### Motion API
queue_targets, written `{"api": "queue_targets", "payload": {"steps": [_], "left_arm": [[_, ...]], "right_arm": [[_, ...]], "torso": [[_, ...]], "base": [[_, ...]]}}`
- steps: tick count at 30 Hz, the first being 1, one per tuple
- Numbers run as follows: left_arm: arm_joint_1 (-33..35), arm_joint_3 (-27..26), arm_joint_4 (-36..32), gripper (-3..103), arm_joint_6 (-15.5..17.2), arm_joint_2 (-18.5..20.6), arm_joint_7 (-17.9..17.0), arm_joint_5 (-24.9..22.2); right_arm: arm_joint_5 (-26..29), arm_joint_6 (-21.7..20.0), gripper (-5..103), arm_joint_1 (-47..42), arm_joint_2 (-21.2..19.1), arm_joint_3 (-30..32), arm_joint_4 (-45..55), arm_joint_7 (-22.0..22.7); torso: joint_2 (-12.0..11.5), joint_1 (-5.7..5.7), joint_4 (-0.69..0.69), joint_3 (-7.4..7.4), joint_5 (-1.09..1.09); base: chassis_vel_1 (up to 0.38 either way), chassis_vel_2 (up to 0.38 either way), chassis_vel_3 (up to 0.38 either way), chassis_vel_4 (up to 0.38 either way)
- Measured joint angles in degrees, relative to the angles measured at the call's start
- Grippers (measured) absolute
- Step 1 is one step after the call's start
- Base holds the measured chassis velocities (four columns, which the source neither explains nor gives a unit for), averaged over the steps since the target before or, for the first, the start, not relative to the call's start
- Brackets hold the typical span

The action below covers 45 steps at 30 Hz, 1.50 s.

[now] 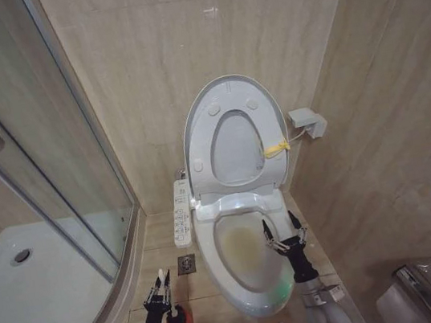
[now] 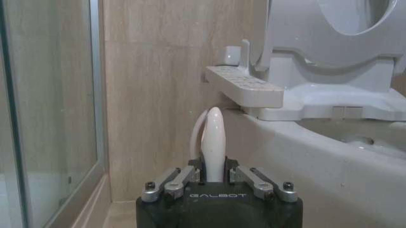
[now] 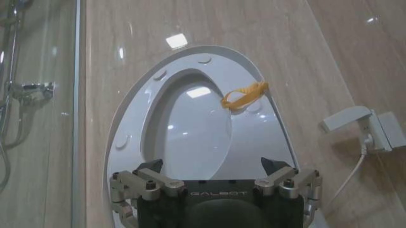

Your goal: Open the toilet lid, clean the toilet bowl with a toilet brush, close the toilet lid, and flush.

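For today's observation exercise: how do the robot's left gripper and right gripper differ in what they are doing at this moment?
The left gripper is shut on the toilet brush handle; the right gripper is open and holds nothing. The left gripper sits low beside the toilet bowl, above the red holder; the right gripper hovers over the bowl's rim, facing the raised toilet lid. Both are dark with metal fingers.

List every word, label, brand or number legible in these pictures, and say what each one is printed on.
"GALBOT" – on the black body of the left gripper, which is shut on the thin white stick handle of the toilet brush.
"GALBOT" – on the black body of the open right gripper.
Markings on the white side control panel beside the white ceramic toilet bowl: too small to read.
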Motion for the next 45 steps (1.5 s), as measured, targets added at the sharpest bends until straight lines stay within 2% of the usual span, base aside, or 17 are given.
{"api": "queue_targets", "payload": {"steps": [17,27,28,35,36,43,44,45], "left_arm": [[-1.0,-0.3,5.6,21,-0.6,-2.9,0.0,3.0],[-0.1,0.0,5.0,19,0.4,-2.7,-0.6,3.1],[0.5,-0.2,4.3,46,0.6,-2.4,-0.7,3.1],[3.4,-0.5,-0.2,46,1.9,-0.2,-1.8,3.6],[3.7,-0.4,-0.8,73,1.9,0.7,-1.2,3.6],[4.8,-0.6,-3.2,73,0.5,4.5,1.3,3.5],[5.2,-1.0,-4.0,98,0.1,5.1,1.4,3.4],[5.2,-1.0,-4.0,98,0.1,5.1,1.4,3.4]], "right_arm": [[0.9,0.2,100,-0.3,-0.8,-0.1,0.3,-0.5],[1.1,0.2,100,0.1,-0.9,-0.2,-0.1,-0.6],[1.1,0.2,100,0.2,-0.9,-0.2,-0.1,-0.6],[1.1,0.1,100,0.4,-0.8,-0.5,0.0,-0.6],[1.1,0.1,100,0.4,-0.9,-0.5,0.0,-0.6],[1.2,0.1,100,0.1,-1.4,-0.5,0.5,-0.6],[1.3,0.1,100,0.1,-1.5,-0.5,0.6,-0.6],[1.3,0.1,100,0.1,-1.5,-0.5,0.6,-0.6]], "torso": [[0.0,0.0,0.0,0.0,0.0],[0.0,0.0,0.0,0.0,0.0],[0.0,0.0,0.0,0.0,0.0],[0.0,0.0,0.01,0.0,-0.01],[0.0,0.0,0.01,0.0,0.0],[0.0,0.0,0.0,0.0,0.0],[0.0,0.0,0.0,0.0,-0.01],[0.0,0.0,0.0,0.0,-0.01]], "base": [[0.0,0.0,0.0,0.0],[0.0,0.0,0.0,0.0],[0.0,0.0,0.0,0.0],[0.0,0.0,0.0,0.0],[0.0,0.0,0.0,0.0],[0.0,0.0,0.0,0.0],[0.0,0.0,0.0,0.0],[0.0,0.0,0.0,0.0]]}}
